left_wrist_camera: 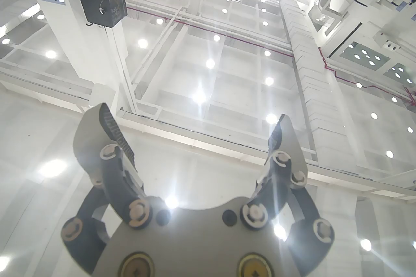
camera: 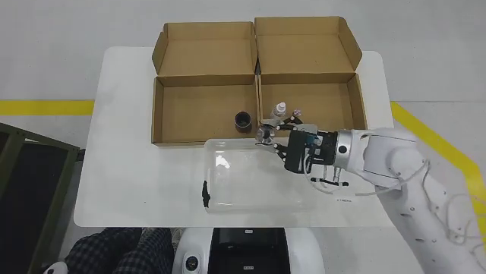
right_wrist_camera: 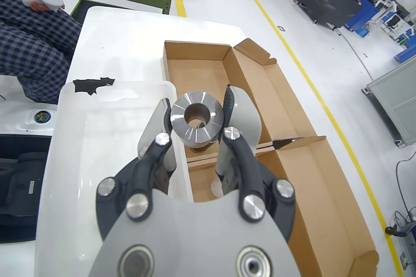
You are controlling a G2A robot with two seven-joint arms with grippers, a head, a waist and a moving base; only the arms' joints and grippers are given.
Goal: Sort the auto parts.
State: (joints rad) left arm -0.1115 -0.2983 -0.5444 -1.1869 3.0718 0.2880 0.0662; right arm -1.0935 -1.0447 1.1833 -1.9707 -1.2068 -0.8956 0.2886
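Note:
My right gripper (right_wrist_camera: 197, 111) is shut on a silver metal ring with a centre hole (right_wrist_camera: 197, 119). It hangs over the edge where the clear plastic tray (right_wrist_camera: 97, 142) meets the cardboard boxes. From above, the same gripper (camera: 267, 137) and ring (camera: 265, 130) sit at the front edge of the right box (camera: 334, 107). A black ring (camera: 243, 119) lies in the left box (camera: 190, 114). Small pale parts (camera: 282, 110) lie in the right box. A small piece of black tape sticks to the edge of the tray. My left gripper (left_wrist_camera: 193, 116) is open, empty, and points up at the ceiling.
Both boxes have their lids folded back at the far side of the white table (camera: 129, 160). The clear tray (camera: 228, 144) sits in front of them, near the table's front edge. The far box (right_wrist_camera: 195, 67) shows a bare floor in the right wrist view.

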